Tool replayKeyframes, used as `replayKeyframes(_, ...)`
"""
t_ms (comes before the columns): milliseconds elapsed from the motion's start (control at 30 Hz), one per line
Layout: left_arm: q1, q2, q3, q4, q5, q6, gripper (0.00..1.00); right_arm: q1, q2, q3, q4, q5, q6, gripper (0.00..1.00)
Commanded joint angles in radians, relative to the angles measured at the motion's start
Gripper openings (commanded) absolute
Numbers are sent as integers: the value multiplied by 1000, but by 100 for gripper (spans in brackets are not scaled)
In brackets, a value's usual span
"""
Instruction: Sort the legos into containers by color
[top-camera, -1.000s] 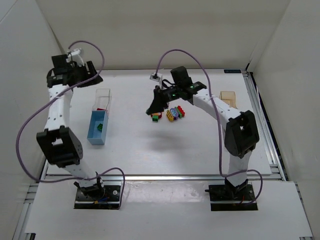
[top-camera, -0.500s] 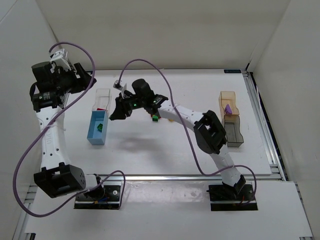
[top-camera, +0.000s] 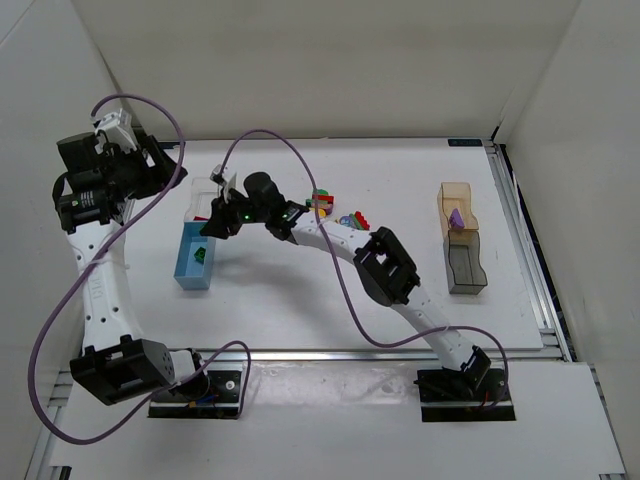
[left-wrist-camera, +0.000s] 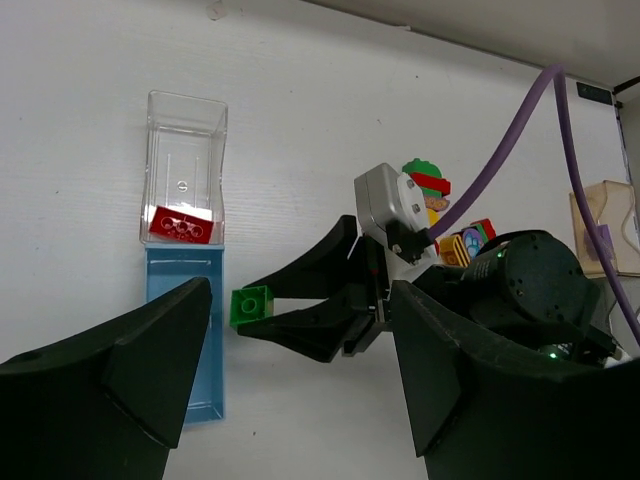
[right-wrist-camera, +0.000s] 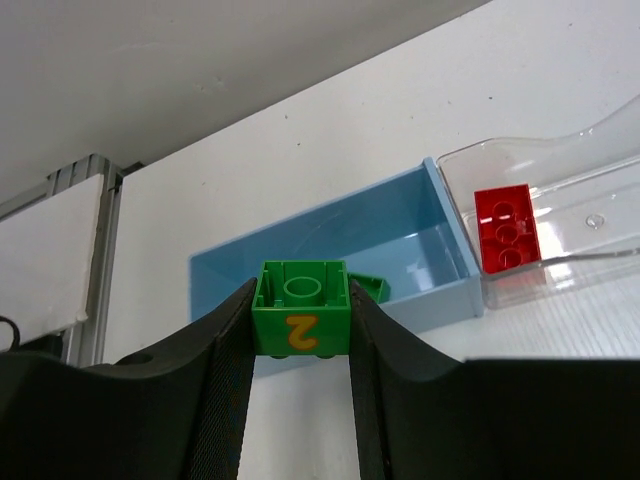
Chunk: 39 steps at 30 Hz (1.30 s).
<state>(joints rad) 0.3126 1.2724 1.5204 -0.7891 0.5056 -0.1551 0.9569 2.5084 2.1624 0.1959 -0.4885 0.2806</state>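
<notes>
While the right gripper (right-wrist-camera: 300, 335) clamps it, a green brick (right-wrist-camera: 300, 300) marked with a yellow "2" hangs by the blue box's (right-wrist-camera: 400, 235) 3 o'clock edge. A second green brick (right-wrist-camera: 368, 288) lies inside that box. Touching it at 12 o'clock, the clear box (right-wrist-camera: 570, 165) holds a red brick (right-wrist-camera: 505, 228). The left gripper (left-wrist-camera: 300, 288), fingers apart and empty, hovers at the boxes' 10 o'clock.

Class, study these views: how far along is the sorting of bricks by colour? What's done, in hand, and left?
Done: a red brick lies in the clear box, a green brick in the blue box, a purple brick in the tan box. In hand: the right jaws grip a second green brick by the blue box. Left: a mixed-colour pile on the table.
</notes>
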Motion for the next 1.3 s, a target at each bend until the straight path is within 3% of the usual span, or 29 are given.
replayKeyframes(0, 8, -36, 40, -38, -16, 22, 83, 14, 38, 88, 109, 1, -14, 0)
replayKeyframes(367, 17, -45, 40, -47, -32, 31, 83, 57, 159, 244, 50, -59, -58, 1)
replayKeyframes(467, 19, -50, 40, -53, -47, 38, 85, 63, 176, 263, 37, -62, -72, 12)
replayKeyframes(600, 17, -45, 37, -58, -56, 49, 86, 66, 198, 287, 19, -53, -67, 34)
replayKeyframes(733, 17, -39, 38, -55, -50, 51, 86, 65, 199, 290, 7, -47, -89, 42)
replayKeyframes(967, 20, -13, 40, -53, -39, 55, 87, 63, 201, 303, -13, -64, -123, 65)
replayKeyframes(1167, 17, -7, 34, -26, -20, 52, 87, 54, 139, 272, -12, -97, -165, 70)
replayKeyframes(1267, 20, 5, 23, 14, -1, 31, 87, 31, 41, 171, -13, -107, -221, 70)
